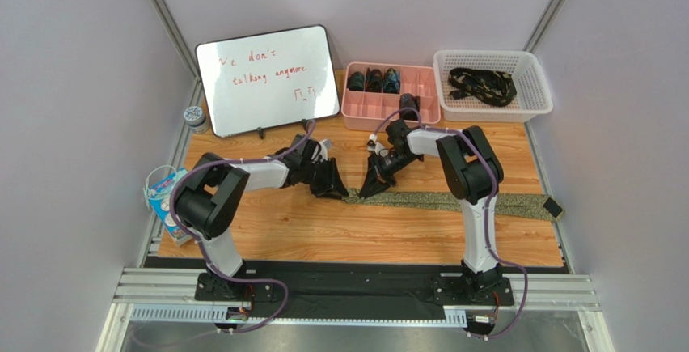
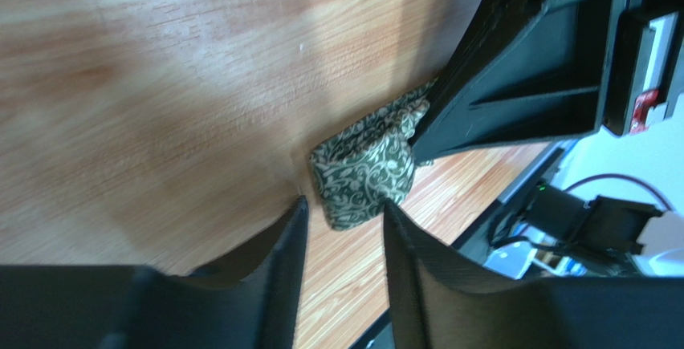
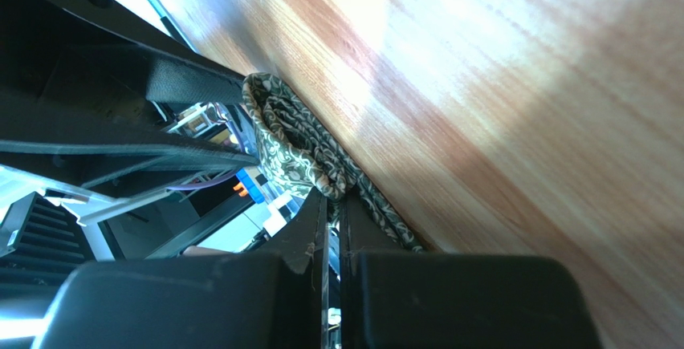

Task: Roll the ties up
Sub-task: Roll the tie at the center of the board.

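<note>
Top view: evenly bright, sharp, soft shadows on the table (image 1: 364,239). Wrist views: white glare across the wood, foreground dark and soft-focused, background overexposed.

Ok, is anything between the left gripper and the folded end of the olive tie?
Nothing visible. The left gripper is open, and the folded end of the olive tie lies right at its mouth on the table. The right gripper is shut on the tie from the far side, beside that path, not across it.

One tie (image 1: 453,201) lying across table (image 1: 323,235), whiteboard (image 1: 271,77) behind left, tray (image 1: 380,112) behind centre, basket (image 1: 493,113) behind right
</note>
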Action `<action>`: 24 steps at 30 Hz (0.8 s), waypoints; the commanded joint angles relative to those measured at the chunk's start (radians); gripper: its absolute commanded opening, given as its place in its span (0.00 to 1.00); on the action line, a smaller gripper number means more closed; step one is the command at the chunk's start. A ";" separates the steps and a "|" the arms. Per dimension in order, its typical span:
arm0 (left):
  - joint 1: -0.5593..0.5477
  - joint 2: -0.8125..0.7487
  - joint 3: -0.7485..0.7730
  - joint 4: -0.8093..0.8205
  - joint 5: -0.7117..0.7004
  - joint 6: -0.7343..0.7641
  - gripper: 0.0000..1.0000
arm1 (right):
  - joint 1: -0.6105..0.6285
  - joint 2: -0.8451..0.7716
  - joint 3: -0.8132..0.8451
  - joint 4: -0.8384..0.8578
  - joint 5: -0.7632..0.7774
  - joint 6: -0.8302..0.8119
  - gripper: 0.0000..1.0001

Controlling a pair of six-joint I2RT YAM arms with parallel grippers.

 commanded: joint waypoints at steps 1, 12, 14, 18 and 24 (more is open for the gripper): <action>0.000 0.019 0.014 0.088 0.054 -0.045 0.35 | 0.006 0.022 -0.043 0.067 0.117 0.005 0.00; -0.040 -0.077 0.057 0.123 0.111 -0.048 0.00 | 0.039 0.031 -0.038 0.127 0.106 0.065 0.00; -0.055 -0.039 0.072 0.132 0.125 -0.050 0.00 | 0.044 0.031 -0.034 0.130 0.099 0.070 0.00; -0.084 0.024 0.107 0.085 0.079 -0.004 0.00 | 0.050 0.026 -0.035 0.141 0.093 0.080 0.00; -0.127 0.116 0.205 -0.180 -0.087 0.148 0.00 | 0.052 0.005 -0.045 0.129 0.087 0.059 0.00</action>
